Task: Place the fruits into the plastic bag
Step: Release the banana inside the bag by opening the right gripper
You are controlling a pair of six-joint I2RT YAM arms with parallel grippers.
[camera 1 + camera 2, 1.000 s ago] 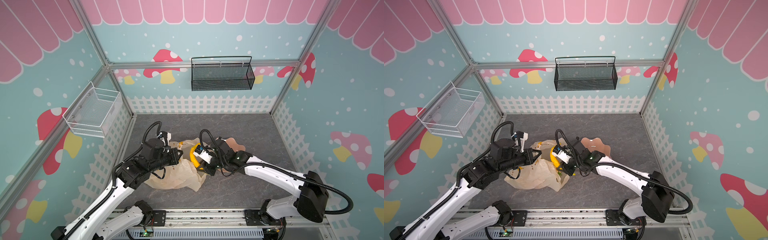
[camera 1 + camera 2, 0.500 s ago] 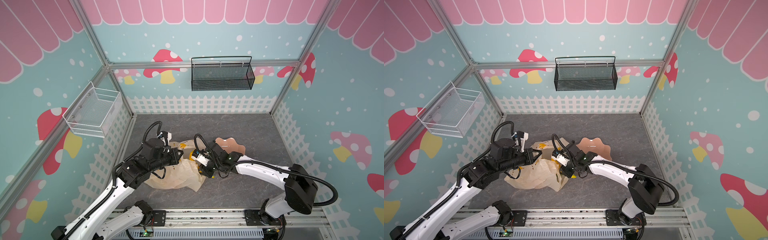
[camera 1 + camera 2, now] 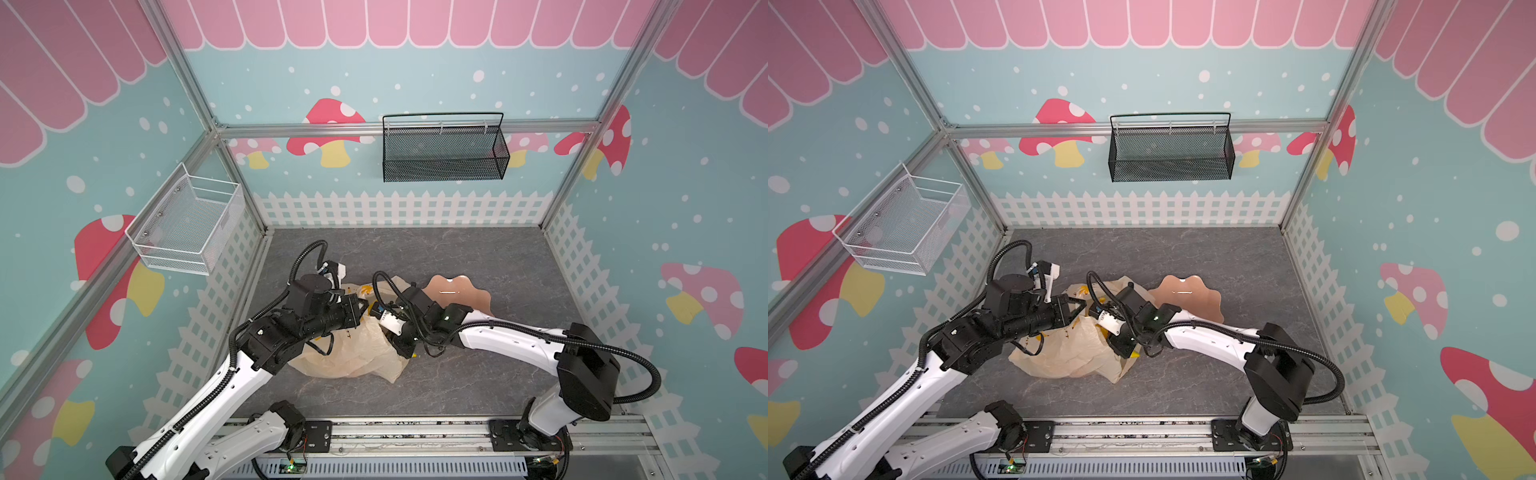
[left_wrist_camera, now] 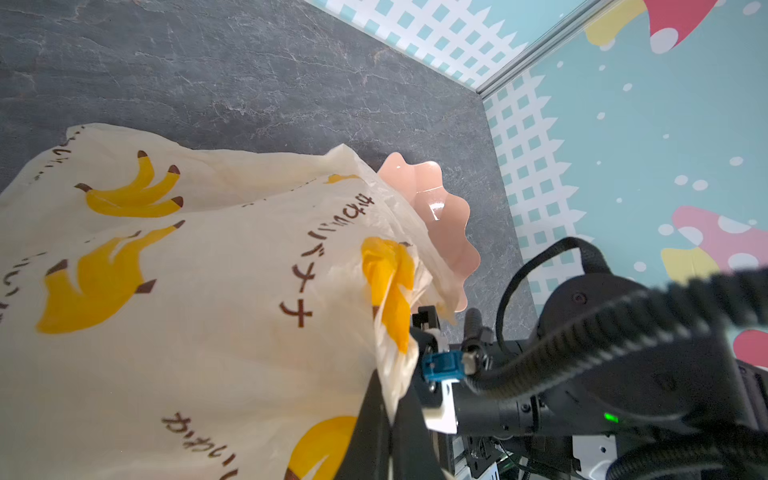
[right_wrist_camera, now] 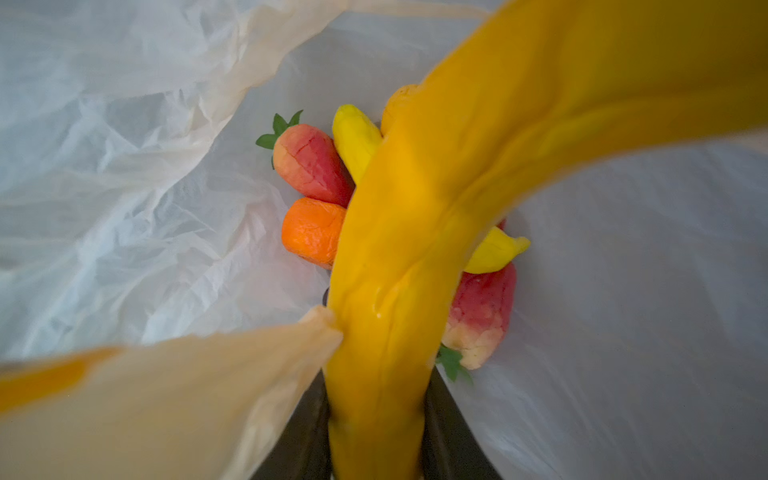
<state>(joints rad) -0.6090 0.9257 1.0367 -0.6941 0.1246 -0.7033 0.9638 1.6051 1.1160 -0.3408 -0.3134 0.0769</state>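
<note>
Inside the plastic bag (image 5: 124, 145), as the right wrist view shows it, a heap of toy fruits lies at the bottom. It holds a strawberry (image 5: 311, 164), a second strawberry (image 5: 482, 316), an orange (image 5: 313, 230) and a small banana (image 5: 355, 139). An orange-yellow curve half hidden behind them may be another orange.

The right tool (image 5: 376, 407) sits within the bag's mouth, its fingers closed on a large banana (image 5: 415, 208) that hangs over the heap, not yet let go. The left tool (image 4: 388, 411) is pressed together on a fold of the bag's rim, holding the mouth up.

In both top views the bag lies crumpled on the desk (image 3: 498, 257), between the two arms. Just beside it, the pink wavy-edged plate (image 3: 457, 291) shows no fruit on its visible part, though the right arm covers its near edge.

The task looks almost done. The held banana seems to be the last piece outside the heap, so what remains is to drop it and draw the tool clear. I cannot tell where the dark round piece is; it may lie under the others.
</note>
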